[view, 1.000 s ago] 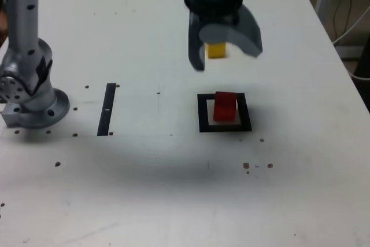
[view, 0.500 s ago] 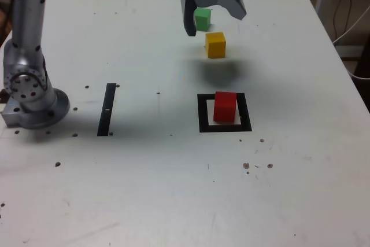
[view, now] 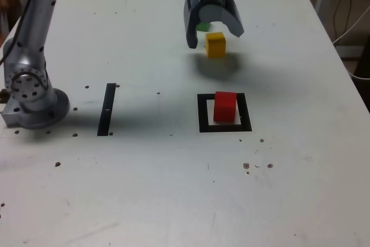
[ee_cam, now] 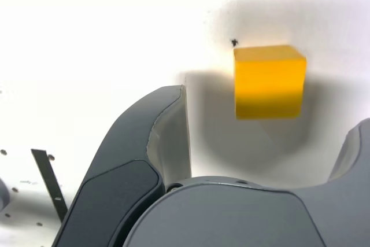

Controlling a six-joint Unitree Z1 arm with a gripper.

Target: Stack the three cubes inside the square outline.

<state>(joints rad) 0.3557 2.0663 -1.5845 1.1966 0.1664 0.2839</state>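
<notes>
Item: yellow cube (view: 215, 44), on the table (view: 144, 189) behind the square outline (view: 225, 126) that holds the red cube (view: 225, 106); we judge it light, rigid, best pinched across two flat opposite sides. Gripper (view: 213, 30): jaws spread wide, empty, straddling above it. Against half a second ago, we note it now covers most of the green cube (view: 203, 26).

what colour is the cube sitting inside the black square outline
Red. The cube inside the outline shows best in the exterior view.
</notes>
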